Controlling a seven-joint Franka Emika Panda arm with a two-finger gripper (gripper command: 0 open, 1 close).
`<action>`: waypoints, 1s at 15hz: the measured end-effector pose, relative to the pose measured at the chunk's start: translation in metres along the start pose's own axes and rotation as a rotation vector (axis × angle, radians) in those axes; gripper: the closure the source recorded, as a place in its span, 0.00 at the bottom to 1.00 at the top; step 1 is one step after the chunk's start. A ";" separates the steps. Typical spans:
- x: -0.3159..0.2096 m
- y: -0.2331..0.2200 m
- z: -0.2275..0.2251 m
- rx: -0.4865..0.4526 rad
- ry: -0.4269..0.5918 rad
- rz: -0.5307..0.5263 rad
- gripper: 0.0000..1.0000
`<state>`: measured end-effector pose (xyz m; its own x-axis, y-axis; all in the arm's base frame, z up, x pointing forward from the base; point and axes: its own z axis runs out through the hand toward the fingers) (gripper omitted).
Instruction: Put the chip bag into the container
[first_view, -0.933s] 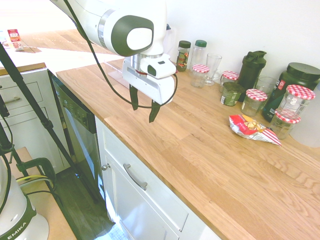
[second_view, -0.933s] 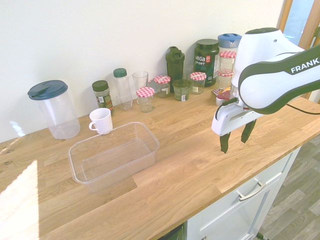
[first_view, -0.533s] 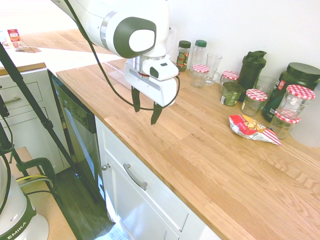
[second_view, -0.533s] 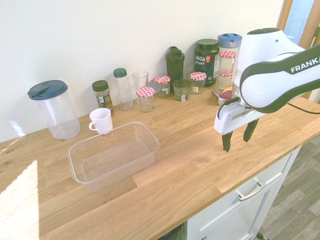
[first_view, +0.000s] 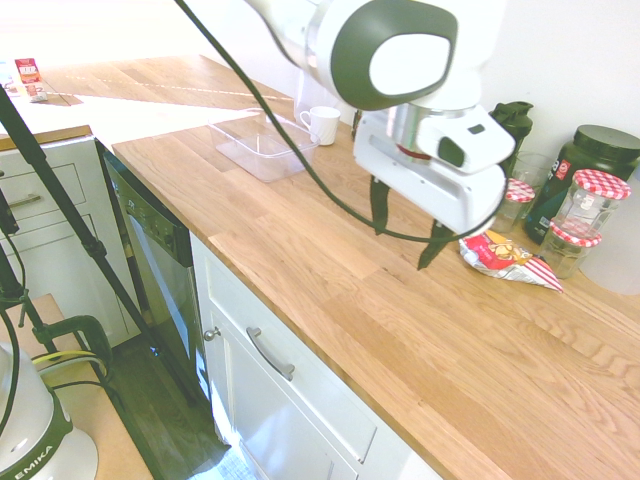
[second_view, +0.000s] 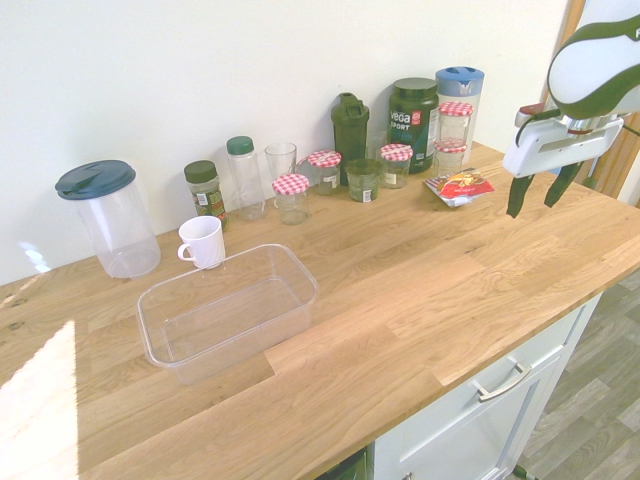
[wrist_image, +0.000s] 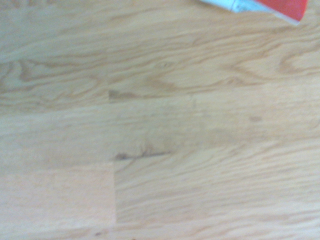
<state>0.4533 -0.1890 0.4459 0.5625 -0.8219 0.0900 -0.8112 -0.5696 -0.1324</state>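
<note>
The chip bag (first_view: 508, 258) lies flat on the wooden counter in front of the jars, red and yellow with striped ends; it also shows as chip bag (second_view: 460, 186) in the second exterior view, and a red corner of the chip bag (wrist_image: 280, 7) enters the wrist view. My gripper (first_view: 406, 224) hangs open above the counter just beside the bag, nothing between its fingers; in the second exterior view the gripper (second_view: 535, 192) stands to the bag's right. The clear plastic container (second_view: 228, 310) sits empty far along the counter, seen also as container (first_view: 262, 150).
A white mug (second_view: 203, 241) and a clear pitcher with a blue lid (second_view: 108, 218) stand behind the container. Checked-lid jars (first_view: 594, 196), a dark shaker bottle (second_view: 350, 130), a big green tub (second_view: 413, 118), spice jars and a glass (second_view: 280, 164) line the wall.
The arm has swung along the counter from near the container's end towards the chip bag. The gripper stays open and empty. Nothing on the counter has moved.
</note>
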 end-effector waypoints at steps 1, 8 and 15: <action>0.019 0.002 -0.002 0.029 -0.008 0.001 0.00; 0.111 -0.020 0.025 0.127 -0.072 -0.007 0.00; 0.141 -0.043 0.043 0.119 -0.104 -0.020 0.00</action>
<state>0.5739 -0.2801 0.4221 0.5967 -0.8024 -0.0085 -0.7786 -0.5764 -0.2482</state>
